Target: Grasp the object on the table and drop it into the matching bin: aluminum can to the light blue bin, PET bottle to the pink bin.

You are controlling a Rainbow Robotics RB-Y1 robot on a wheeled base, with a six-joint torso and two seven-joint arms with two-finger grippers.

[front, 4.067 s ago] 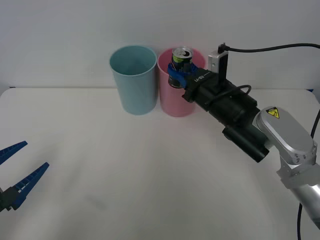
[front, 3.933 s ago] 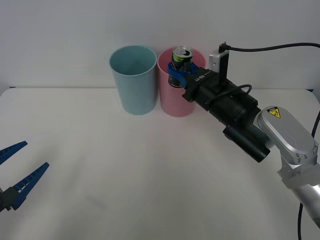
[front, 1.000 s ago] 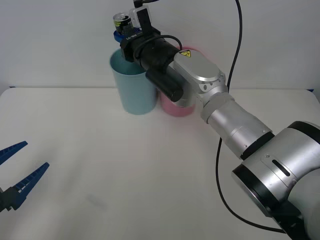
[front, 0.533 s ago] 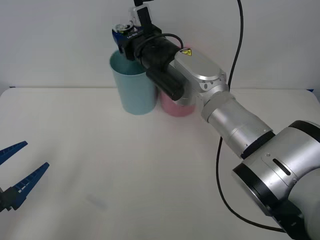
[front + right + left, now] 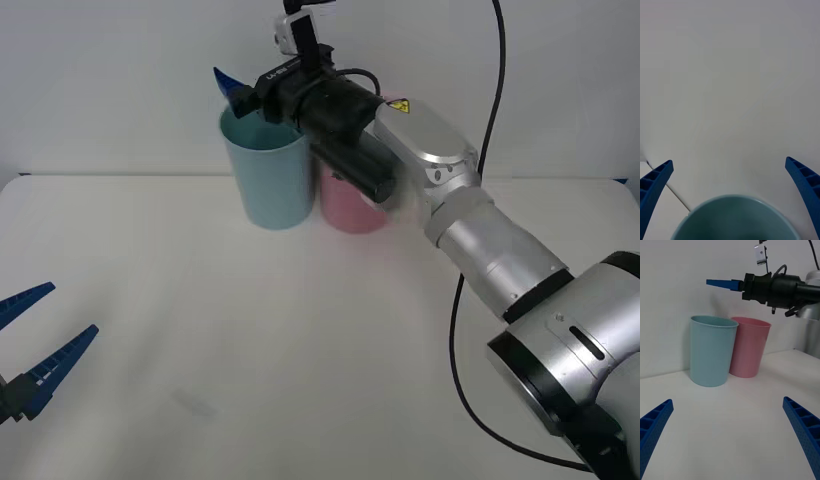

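My right gripper (image 5: pixel 240 95) hangs open just above the rim of the light blue bin (image 5: pixel 268 180), with nothing between its blue fingers (image 5: pixel 655 183). In the right wrist view the light blue bin (image 5: pixel 733 221) opens straight below the right gripper (image 5: pixel 729 161). The aluminum can is out of view. The pink bin (image 5: pixel 350 212) stands touching the blue one on its right, partly behind my right arm. From the left wrist I see the light blue bin (image 5: pixel 711 352), the pink bin (image 5: pixel 748 348) and the right gripper (image 5: pixel 724 284) above them. My left gripper (image 5: pixel 70 308) rests open at the table's near left.
The white table (image 5: pixel 300 350) stretches wide in front of the two bins. A white wall stands close behind them. A black cable runs up from my right wrist.
My right gripper carried the can from over the pink bin leftward to above the light blue bin, then opened. The can has left its fingers. The left arm stayed still.
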